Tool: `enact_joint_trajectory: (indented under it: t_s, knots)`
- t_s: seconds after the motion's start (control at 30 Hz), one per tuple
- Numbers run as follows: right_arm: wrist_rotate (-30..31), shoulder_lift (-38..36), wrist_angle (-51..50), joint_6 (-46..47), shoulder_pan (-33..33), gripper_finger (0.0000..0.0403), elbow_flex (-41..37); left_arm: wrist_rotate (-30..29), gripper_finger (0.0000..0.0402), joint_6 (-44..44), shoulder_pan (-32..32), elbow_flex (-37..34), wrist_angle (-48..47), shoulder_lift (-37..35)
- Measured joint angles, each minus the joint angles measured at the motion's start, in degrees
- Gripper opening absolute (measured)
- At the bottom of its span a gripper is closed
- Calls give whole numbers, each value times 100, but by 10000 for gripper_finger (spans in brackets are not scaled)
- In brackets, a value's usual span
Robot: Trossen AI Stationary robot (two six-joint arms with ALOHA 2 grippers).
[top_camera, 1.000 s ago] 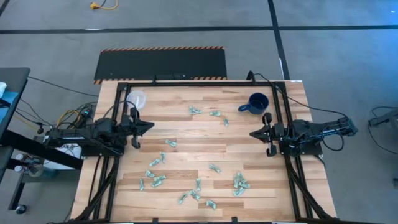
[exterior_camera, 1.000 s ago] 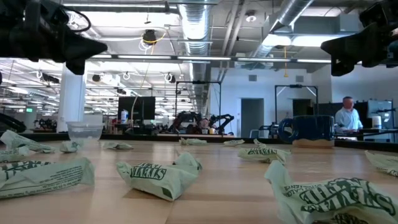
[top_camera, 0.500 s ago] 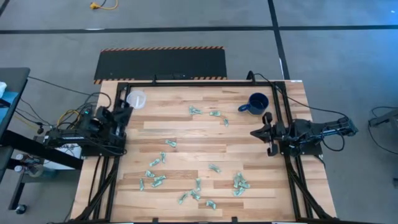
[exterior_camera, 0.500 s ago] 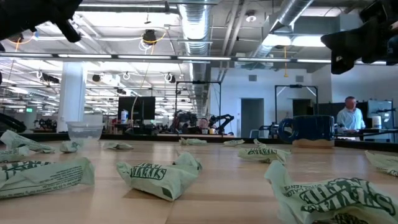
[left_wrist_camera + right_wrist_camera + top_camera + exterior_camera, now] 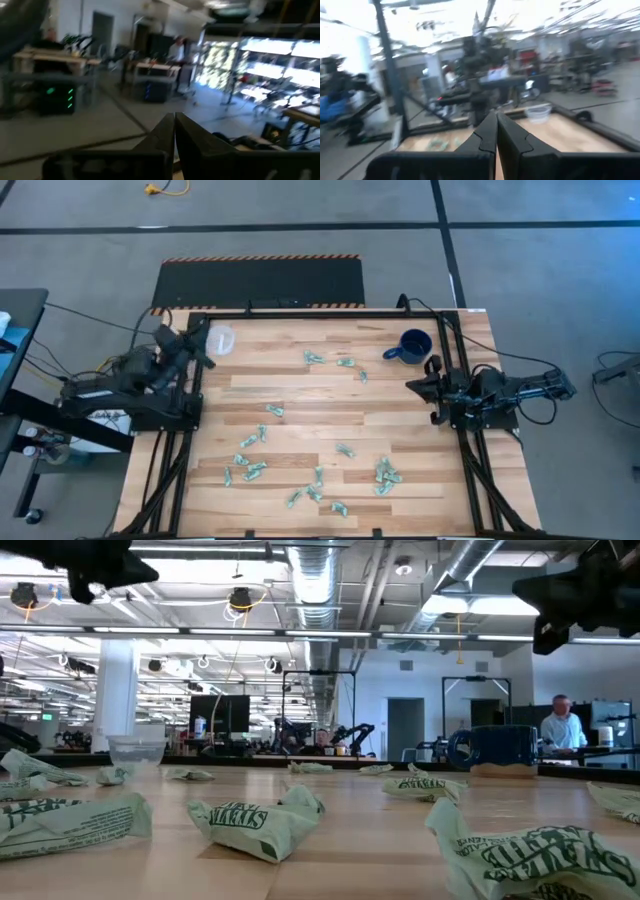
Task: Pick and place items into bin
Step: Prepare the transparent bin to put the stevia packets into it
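Worktop of pale wood planks carries everything here. At its left edge the left hand sits raised near the far corner, fingers pressed together and holding nothing; its wrist view looks out into the room rather than down at the wood. Just beside that hand stands the bin, a small translucent cup in the far left corner, upright; in the low view it shows as a pale cup on the far left of the surface. The items, small crinkled green-and-white wrappers, lie scattered across the middle and near part of the wood: a few in a loose row toward the far side, a cluster near the left, another cluster near the right. None can be seen inside the cup. Further right, a dark blue mug stands near the far right corner. The right hand hangs at the right edge, just nearer than the mug, fingers closed on nothing.
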Motion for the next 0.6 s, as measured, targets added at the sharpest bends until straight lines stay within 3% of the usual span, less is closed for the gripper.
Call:
enact_joint_trajectory:
  t_s: [0.13,0.27,0.47,0.6]
  knots:
    - [429,0,43,33,-215,0,0,107,2,-1103,441,1148,-1938,867]
    - [450,0,36,321,-436,0,0,852,2,-2002,1135,1983,-3248,1882]
    - [424,0,-119,978,-585,0,0,3245,2,-2044,2515,2540,-3638,3586]
    - [408,0,-263,1389,-549,0,0,3804,2,-2112,3384,2900,-4065,4643]
